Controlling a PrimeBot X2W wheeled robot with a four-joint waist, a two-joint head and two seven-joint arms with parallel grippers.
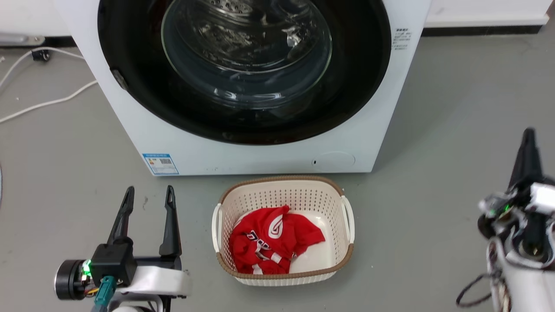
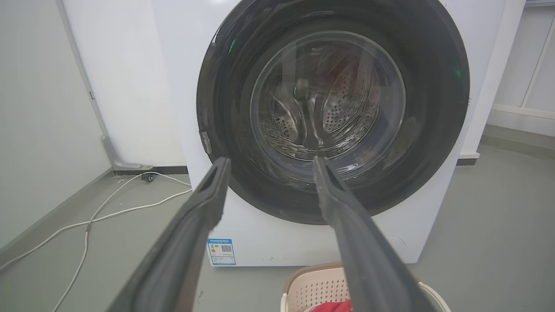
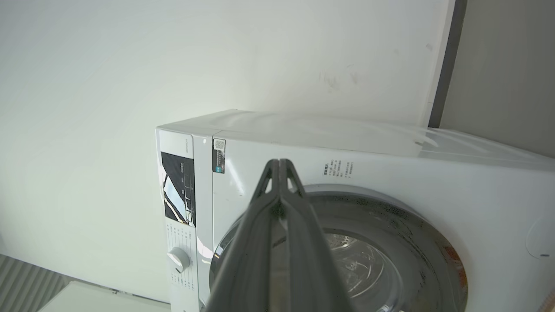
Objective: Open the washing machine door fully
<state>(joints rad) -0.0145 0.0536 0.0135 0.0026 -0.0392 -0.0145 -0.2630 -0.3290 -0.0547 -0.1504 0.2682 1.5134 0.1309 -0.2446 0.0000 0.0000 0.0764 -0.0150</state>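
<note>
**A:** Fingers first. The left gripper [image 1: 149, 190] has its two long dark fingers [image 1: 170, 225] spread well apart, with nothing between them. The right gripper [image 3: 279, 167] has its pair pressed together, also empty.

**B:** And the washing machine door [image 2: 331, 104]?

**A:** Dead ahead of the left fingers and well apart from them, shut flush in the white front of the washing machine [image 1: 260, 156]. Neither gripper touches it.

**B:** So it's all to do. Where would you go in?

**A:** Not at that small grey tab [image 2: 205, 142] on the door's rim, just beyond the left-hand fingertip in the left wrist view. It looks like the hinge side. I'd hook one finger behind the door's right edge and pull toward the robot. Then follow the door's arc round rather than hauling straight.

**B:** Slippery stuff?

**A:** Very. There's a glossy black ring [image 1: 355, 78] around a clear bulging bowl [image 1: 245, 56], with the perforated steel drum [image 1: 221, 17] showing through. A finger would skate on those curves, I reckon, so the rim is the only purchase.

**B:** Anything in the swing?

**A:** The cream lattice laundry basket [image 1: 284, 184], right of the left fingers and just before the machine, with a crumpled red garment [image 1: 269, 242] inside. It sits low, so the door probably clears it.
</note>
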